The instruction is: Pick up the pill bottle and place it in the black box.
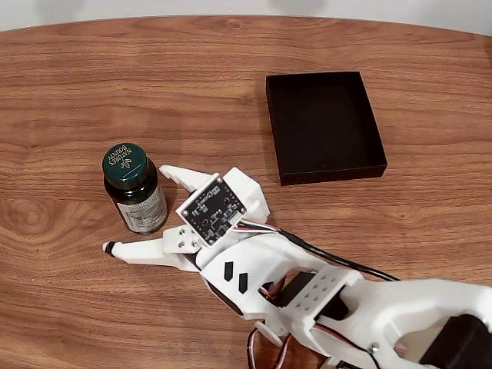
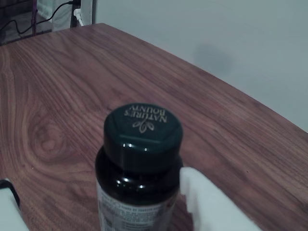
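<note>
Gripper [image 1: 142,209] wide open, holding nothing; upright bottle [image 1: 135,188] sits btwn fingers. Box [image 1: 324,127] well off to right in fixed view.

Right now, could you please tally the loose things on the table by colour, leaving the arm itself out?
Dark green: 1, the pill bottle, standing upright between the fingers of the open claw.
Black: 1, the black box, lying apart from the bottle.
Total: 2
</note>
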`<state>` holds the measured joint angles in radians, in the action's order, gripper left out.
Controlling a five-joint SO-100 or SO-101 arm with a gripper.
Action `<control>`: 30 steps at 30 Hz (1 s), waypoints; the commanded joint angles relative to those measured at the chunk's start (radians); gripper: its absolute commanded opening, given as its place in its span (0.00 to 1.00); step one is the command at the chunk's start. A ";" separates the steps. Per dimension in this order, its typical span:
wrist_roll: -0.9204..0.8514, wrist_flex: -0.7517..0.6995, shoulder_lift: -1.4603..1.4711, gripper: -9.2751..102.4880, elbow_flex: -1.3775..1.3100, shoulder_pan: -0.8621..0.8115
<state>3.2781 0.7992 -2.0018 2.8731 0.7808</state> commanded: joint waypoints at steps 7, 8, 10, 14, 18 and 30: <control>-0.011 0.051 0.060 0.44 -0.127 -0.008; -0.011 0.054 0.071 0.44 -0.135 -0.009; -0.014 0.063 0.092 0.43 -0.152 -0.012; -0.015 0.097 0.153 0.42 -0.186 -0.020; -0.017 0.144 0.233 0.41 -0.222 -0.035; -0.054 0.212 0.413 0.38 -0.284 -0.072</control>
<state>3.2321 0.9649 -1.5969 2.6630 0.7072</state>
